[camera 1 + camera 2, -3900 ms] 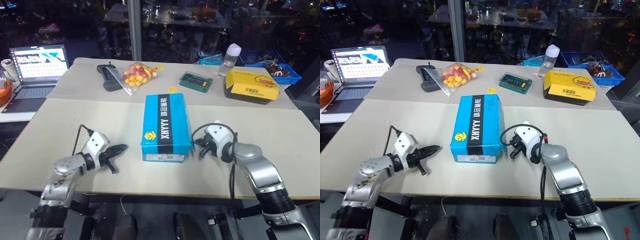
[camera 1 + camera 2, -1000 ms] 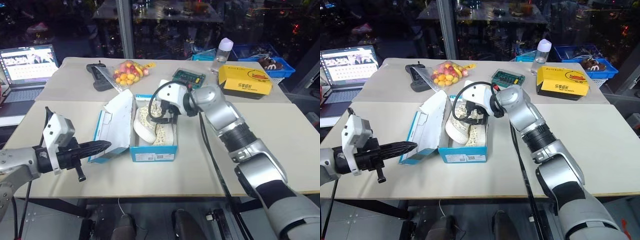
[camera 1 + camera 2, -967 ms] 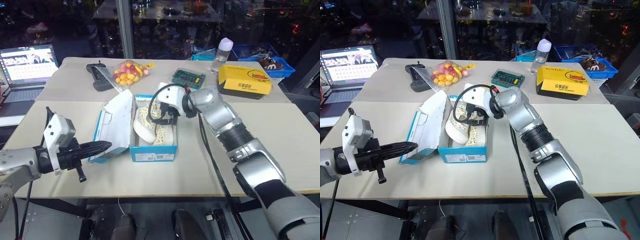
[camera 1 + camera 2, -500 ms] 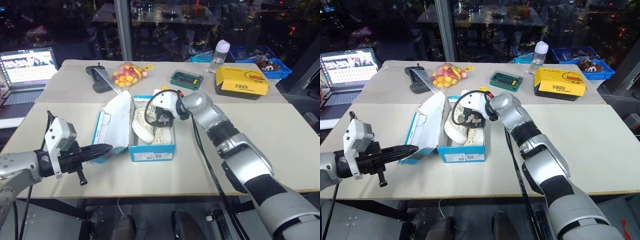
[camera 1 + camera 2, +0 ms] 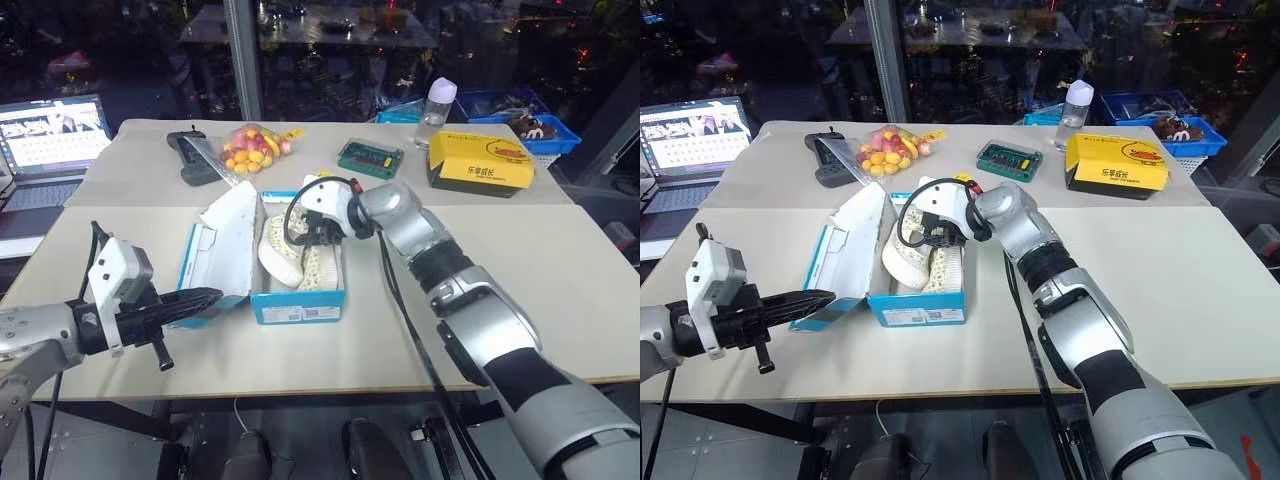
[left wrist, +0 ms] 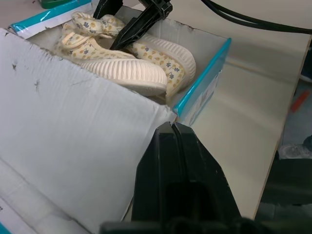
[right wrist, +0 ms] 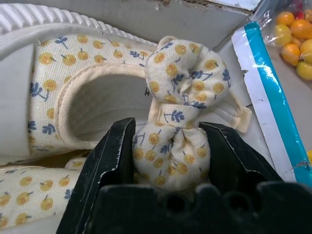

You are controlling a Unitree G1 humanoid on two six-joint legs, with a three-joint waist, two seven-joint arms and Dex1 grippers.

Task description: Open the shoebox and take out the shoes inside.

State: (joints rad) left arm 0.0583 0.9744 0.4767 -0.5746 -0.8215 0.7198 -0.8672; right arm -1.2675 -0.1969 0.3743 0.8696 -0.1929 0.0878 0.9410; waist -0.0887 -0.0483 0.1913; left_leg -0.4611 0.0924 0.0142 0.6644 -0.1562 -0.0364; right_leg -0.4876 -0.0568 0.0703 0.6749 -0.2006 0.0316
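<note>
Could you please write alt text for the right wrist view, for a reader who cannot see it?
The right end effector has its two black fingers on either side of a knotted fabric bow on one of the shoes, cream with small yellow-and-blue print, lying inside the white-lined shoebox.

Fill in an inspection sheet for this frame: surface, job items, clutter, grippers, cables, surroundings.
Surface: beige table.
Job items: shoebox open, lid flopped left; shoes inside.
Clutter: fruit bag, green case, yellow box, bottle, black device.
Grippers: right gripper closing on a shoe's bow; left gripper shut at the lid's edge.
Cables: black cable loops at right wrist.
Surroundings: laptop, blue bin, dark windows.
</note>
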